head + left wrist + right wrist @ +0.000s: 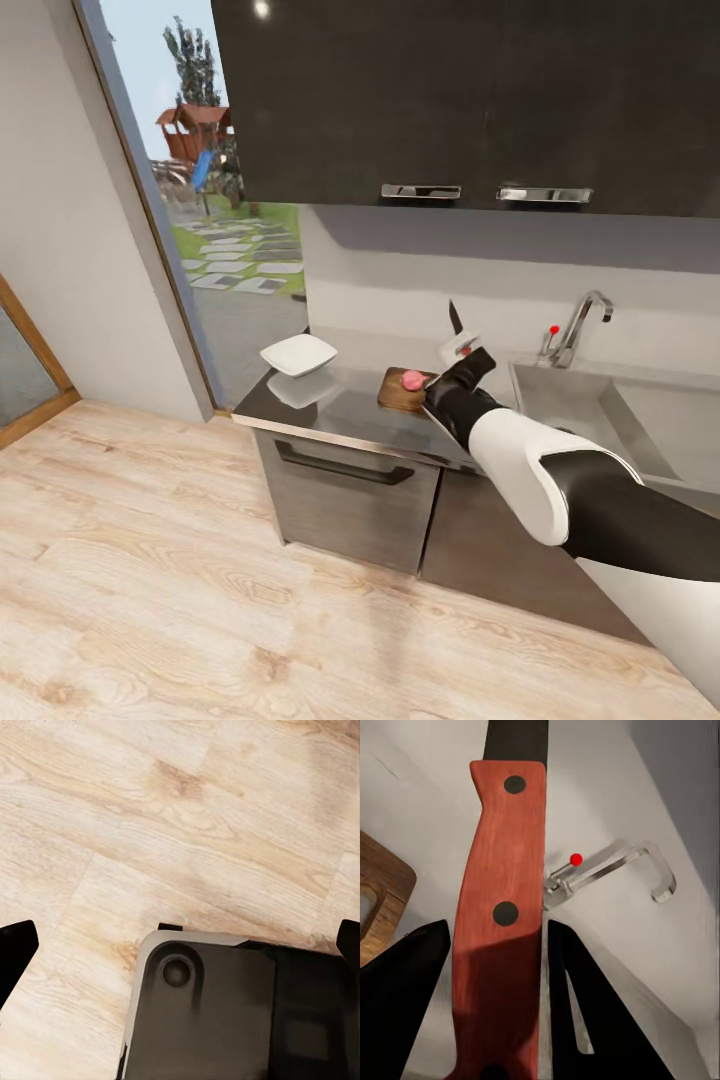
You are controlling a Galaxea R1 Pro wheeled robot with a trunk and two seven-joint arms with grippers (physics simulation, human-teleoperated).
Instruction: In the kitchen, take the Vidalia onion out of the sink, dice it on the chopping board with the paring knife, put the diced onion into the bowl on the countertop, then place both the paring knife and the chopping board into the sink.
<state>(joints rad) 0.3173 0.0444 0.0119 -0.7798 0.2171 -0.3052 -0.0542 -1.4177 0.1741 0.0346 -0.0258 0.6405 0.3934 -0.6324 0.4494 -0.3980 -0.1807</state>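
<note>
Knife (456, 322) stands upright in the right hand (462, 352), its dark blade pointing up in front of the pale wall behind the counter (340, 410). In the right wrist view the two black fingers (405, 997) pinch the reddish-brown riveted handle (502, 922) from both sides, so this hand is pressed together on the knife. The right arm, white with black sections, reaches from the lower right over the counter's front edge.

Just left of that hand lies the board (400, 393), brown wood, flat on the counter; the hand hovers by its right end. A pink onion (412, 380) sits on the board. Further left of the board, near the counter's left end, rests the white bowl (298, 354), well apart from the board.

Right of the board is the sink (575, 400), a grey basin set into the counter, with the chrome tap (580, 325) and its red knob (553, 329) at the back. The right wrist view shows the same tap (615, 870) beyond the knife handle and a corner of the board (382, 904) with its slot.

The left wrist view looks down at the pale wood floor (150, 817) and the dark robot base (225, 1012). The left hand's black fingertips (13, 949) sit at opposite edges of that view, spread wide with nothing between them.

Dark cupboards (450, 100) hang above the counter.
</note>
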